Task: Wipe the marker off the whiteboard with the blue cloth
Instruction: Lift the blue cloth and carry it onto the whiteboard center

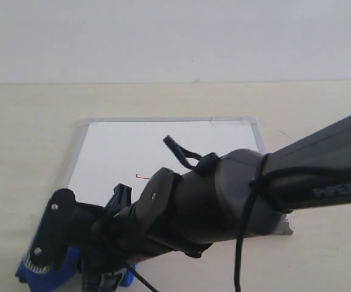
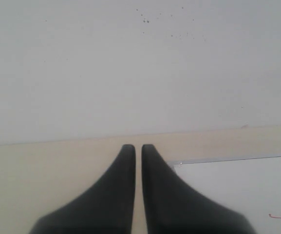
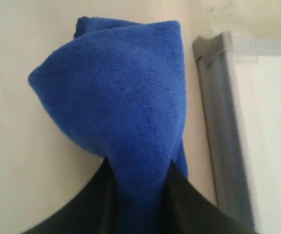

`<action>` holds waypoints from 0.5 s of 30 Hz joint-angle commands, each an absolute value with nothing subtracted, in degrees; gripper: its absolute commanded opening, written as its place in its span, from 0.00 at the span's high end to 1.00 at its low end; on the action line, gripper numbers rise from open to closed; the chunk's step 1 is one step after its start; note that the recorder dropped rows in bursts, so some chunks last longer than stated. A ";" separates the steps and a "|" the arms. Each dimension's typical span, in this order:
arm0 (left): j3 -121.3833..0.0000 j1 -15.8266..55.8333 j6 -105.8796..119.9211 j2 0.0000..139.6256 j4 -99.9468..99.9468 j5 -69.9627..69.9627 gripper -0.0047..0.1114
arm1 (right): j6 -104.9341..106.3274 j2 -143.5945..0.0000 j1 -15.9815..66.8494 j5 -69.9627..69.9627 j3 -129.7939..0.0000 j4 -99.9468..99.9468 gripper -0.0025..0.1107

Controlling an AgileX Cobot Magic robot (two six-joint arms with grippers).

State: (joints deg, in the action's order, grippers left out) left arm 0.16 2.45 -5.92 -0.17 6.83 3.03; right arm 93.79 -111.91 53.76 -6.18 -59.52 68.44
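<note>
**Marker** (image 1: 142,177): a thin red hand-drawn line ending in a small hooked loop. It sits a little left of the middle of the whiteboard (image 1: 163,146).

**Whiteboard:** flat, smooth, matt white and roughly square. A narrow silver-grey metal frame (image 3: 223,126) bounds it, with a grey corner cap (image 3: 212,46) under clear tape (image 3: 257,48). It lies flat on mid-bench. Its far side runs parallel to the far edge of the pale beige bench (image 1: 29,121), where a plain whitish wall (image 1: 175,36) rises.

**Blue cloth** (image 3: 125,97): royal-blue microfibre with a fine nap, gathered into a soft rounded peak with one folded lip. It sits just beside the board's near-left corner, toward the bench's near edge. A strip of bare bench shows between cloth and frame. Whether it rests on the bench or hangs just above it cannot be told.

**Obstruction:** the right arm (image 1: 321,164) has a dark matt housing and rounded joints, with a black cable (image 1: 248,207) looped round it. It crosses from the bench's right side to its near-left corner. In the exterior view it hides the near part of the board and most of the cloth.

**Right gripper** (image 3: 139,170): two dark fingers set narrow, pinching the bunched neck of the cloth.

**Left gripper** (image 2: 138,148): two dark tapering fingers drawn almost together. Only a thin slit separates them, with nothing in it. It hangs over bare bench beside a board corner and points toward the bench's far edge.
</note>
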 commanded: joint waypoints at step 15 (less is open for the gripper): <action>0.00 2.65 -6.46 0.00 6.51 2.98 0.92 | 88.37 -90.41 35.47 5.00 -51.35 73.30 0.98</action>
